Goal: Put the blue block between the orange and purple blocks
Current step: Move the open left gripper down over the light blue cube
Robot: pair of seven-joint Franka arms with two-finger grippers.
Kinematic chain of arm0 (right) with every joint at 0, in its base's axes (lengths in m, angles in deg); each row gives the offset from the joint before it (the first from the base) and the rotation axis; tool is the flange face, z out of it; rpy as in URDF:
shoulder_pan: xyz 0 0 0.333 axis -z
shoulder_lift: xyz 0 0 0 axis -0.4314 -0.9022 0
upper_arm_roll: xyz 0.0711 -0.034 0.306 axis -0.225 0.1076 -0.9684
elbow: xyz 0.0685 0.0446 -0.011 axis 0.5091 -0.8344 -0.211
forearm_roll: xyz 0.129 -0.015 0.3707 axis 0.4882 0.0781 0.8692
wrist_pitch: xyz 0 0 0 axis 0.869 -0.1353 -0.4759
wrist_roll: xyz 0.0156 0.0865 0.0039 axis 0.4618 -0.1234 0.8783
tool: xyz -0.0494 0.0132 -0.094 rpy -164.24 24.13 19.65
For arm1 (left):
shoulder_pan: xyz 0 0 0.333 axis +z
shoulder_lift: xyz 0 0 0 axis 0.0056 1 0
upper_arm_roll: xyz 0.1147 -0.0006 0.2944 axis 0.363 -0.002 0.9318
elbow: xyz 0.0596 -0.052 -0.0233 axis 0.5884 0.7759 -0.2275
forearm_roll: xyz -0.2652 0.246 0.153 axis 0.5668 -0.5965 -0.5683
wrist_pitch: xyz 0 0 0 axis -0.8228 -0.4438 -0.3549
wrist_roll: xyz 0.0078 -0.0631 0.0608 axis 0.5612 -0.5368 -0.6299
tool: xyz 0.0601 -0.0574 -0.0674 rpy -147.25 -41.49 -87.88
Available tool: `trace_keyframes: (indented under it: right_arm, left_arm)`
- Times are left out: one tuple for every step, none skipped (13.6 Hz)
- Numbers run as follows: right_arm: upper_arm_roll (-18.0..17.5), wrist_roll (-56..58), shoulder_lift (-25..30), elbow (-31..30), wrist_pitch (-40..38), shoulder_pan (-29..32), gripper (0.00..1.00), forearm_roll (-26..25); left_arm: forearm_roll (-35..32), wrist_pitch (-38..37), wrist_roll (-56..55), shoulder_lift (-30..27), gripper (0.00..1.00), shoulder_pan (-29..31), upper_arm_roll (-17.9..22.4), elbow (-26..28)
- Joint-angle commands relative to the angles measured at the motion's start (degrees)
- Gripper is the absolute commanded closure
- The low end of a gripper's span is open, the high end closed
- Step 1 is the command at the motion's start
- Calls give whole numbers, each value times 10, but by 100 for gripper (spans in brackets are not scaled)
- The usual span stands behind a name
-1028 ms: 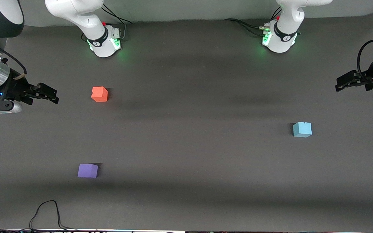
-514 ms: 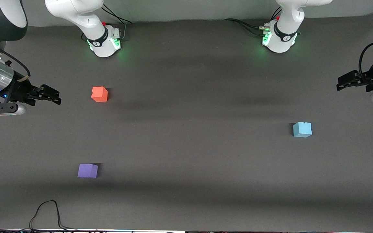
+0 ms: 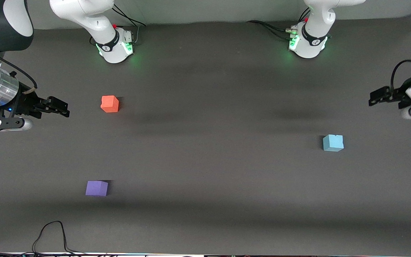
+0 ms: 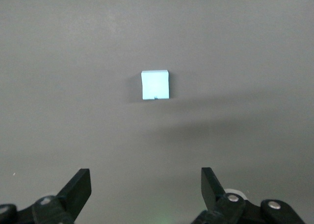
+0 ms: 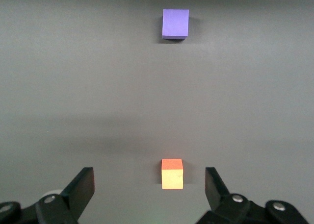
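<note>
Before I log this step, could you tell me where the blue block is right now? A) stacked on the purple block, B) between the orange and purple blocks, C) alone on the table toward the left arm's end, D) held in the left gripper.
C: the blue block sits alone on the table toward the left arm's end, apart from the open left gripper.

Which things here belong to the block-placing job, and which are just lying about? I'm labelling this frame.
Job:
small sky-blue matte foam cube
small orange-red matte cube
small violet-purple matte cube
left end effector, open
right end effector, open

Lying about:
loose black cable at the table edge nearest the front camera
</note>
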Motion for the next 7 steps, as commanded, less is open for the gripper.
trace_keyframes:
  right_arm:
    - [2, 1, -8, 14, -3, -5, 0, 4]
    - [2, 1, -8, 14, -2, -5, 0, 4]
    - [2, 1, -8, 14, -2, -5, 0, 4]
    - [2, 0, -8, 14, 0, -5, 0, 4]
    - [2, 1, -8, 13, 1, -5, 0, 5]
    - [2, -1, -9, 13, 1, -5, 0, 6]
    - [2, -2, -8, 13, 2, -4, 0, 6]
  left_arm:
    - [-12, 75, 16, 1, 0, 1, -2, 60]
    - [-12, 105, 16, 3, 0, -4, -2, 84]
    - [-12, 174, 17, 13, 0, -6, -2, 127]
    - [-13, 220, 18, 28, 0, -7, -3, 148]
    - [-13, 259, 18, 46, 0, -7, -4, 164]
    - [-14, 290, 20, 59, 0, -8, -4, 177]
    - [-15, 322, 29, 70, 0, -7, -4, 194]
